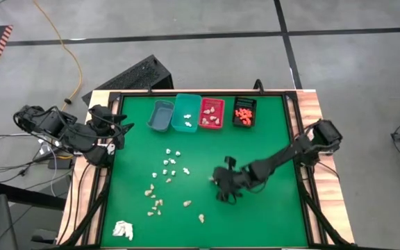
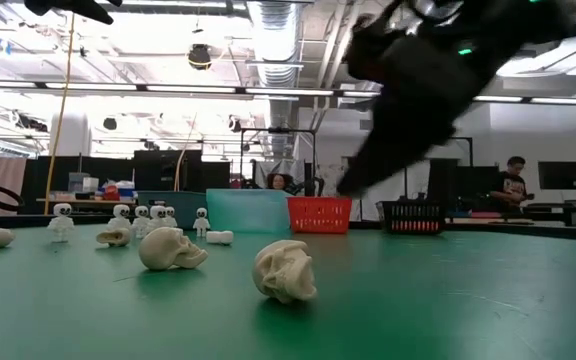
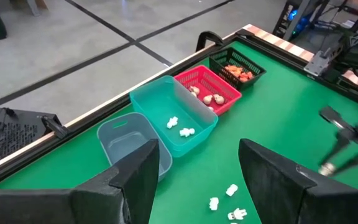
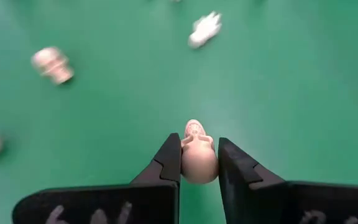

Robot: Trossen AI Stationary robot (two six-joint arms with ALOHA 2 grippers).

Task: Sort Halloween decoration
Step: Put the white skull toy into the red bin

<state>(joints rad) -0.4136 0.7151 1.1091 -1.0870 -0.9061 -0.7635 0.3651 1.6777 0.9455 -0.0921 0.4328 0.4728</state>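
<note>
Small white and pale beige Halloween decorations (image 1: 167, 167) lie scattered on the green table (image 1: 269, 222). In the low view they show as skulls (image 2: 285, 270) and little skeleton figures (image 2: 61, 218). My right gripper (image 1: 216, 180) hangs over the table's middle, shut on a beige skull (image 4: 199, 163). At the table's far left corner my left gripper (image 1: 122, 128) waits raised, its fingers (image 3: 135, 180) open and bare. Beyond it along the far edge stand the bins. My right gripper pinches the beige skull by its two sides (image 4: 190, 160) between its two fingers (image 4: 168, 163). The skull's face end pokes out past the fingertips. The fingers slant down toward the table, and the skull is lifted clear of the green surface.
A row of bins stands along the far edge: grey (image 1: 160, 116), teal (image 1: 186, 112) with white pieces, red (image 1: 211, 113) with beige pieces, black (image 1: 244, 112) with orange pieces. A white papery wad (image 1: 123, 230) lies at the near left corner. Bare green lies right of my right arm.
</note>
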